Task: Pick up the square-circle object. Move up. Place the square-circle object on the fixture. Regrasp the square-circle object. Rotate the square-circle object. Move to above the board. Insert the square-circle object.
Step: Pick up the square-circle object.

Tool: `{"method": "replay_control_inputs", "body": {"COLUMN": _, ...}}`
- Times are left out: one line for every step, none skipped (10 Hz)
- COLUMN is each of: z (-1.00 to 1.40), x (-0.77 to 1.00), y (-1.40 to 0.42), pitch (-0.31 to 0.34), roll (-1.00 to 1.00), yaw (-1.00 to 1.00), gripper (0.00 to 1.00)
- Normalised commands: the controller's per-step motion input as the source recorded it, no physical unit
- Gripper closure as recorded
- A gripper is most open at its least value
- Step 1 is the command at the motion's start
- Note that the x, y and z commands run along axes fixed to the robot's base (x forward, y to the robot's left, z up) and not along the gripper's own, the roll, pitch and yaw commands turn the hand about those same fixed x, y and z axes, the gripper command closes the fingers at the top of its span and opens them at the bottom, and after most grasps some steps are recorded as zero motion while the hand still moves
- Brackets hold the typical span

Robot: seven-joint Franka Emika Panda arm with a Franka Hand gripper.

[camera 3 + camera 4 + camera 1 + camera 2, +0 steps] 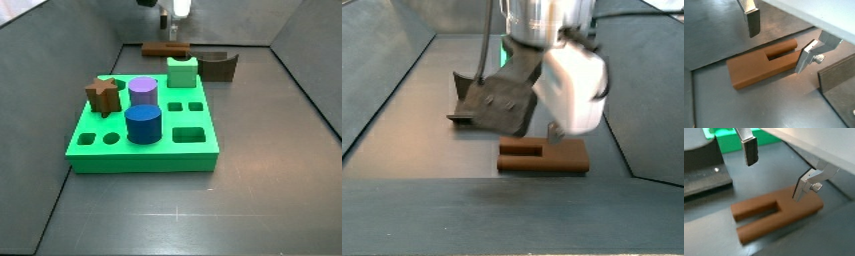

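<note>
The gripper is hanging above the brown peg, jaws spread wide, nothing between them. In both wrist views one finger is sitting over the far side of the peg and the other is sitting close by one of its ends, both apart from it as far as I can tell.

The peg is lying flat on the grey floor, long faces up. It's a slim rectangular bar with a slot cut into one end, so that end is forking into two prongs. In a side view it is sitting right under the wrist, just in front of the dark fixture. In the other side view it is at the back of the workspace, beyond the green board, near the fixture.

Handling, my read: looking rigid, plastic or printed, light, not fragile. Faces are looking smooth, so some slip risk if pinched off-centre. Best hold is across the two long flat sides, on the solid part away from the slot; squeezing across the prongs could flex them. Bar is long, so gripping near the middle is keeping it from tipping when it lifts.
</note>
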Motion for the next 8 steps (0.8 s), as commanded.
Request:
{"method": "replay_control_inputs", "body": {"z": -0.35, "x": 0.27, "y": 0.21, "pitch": -0.256, "roll": -0.26, "yaw": -0.66, "gripper": 0.00}}
{"method": "replay_control_inputs", "body": {"z": -0.32, "x": 0.22, "y": 0.15, "pitch": -0.294, "roll": -0.25, "yaw": -0.72, "gripper": 0.00}}
{"method": "replay_control_inputs", "body": {"z": -0.14, "x": 0.00, "y": 0.07, "pitch": -0.403, "roll": -0.26, "yaw": -0.64, "gripper": 0.00}}
{"method": "replay_control_inputs", "body": {"z": -0.16, "x": -0.24, "y": 0.25, "pitch": -0.416, "roll": -0.27, "yaw": -0.35, "gripper": 0.00}}
{"method": "replay_control_inputs", "body": {"z": -0.04, "x": -0.26, "y": 0.38, "pitch": -0.454, "roll": -0.37, "yaw": -0.11, "gripper": 0.00}}
{"method": "replay_control_inputs", "body": {"z": -0.08, "x": -0.21, "y": 0.28, "pitch": -0.451, "roll": -0.34, "yaw": -0.01, "gripper": 0.00}}
{"method": "replay_control_inputs", "body": {"z": -0.22, "x": -0.06, "y": 0.14, "pitch": -0.416, "roll": -0.27, "yaw": -0.01, "gripper": 0.00}}
{"method": "replay_control_inputs", "body": {"z": -0.27, "x": 0.00, "y": 0.00, "pitch": -0.391, "roll": -0.25, "yaw": 0.00, "gripper": 0.00}}
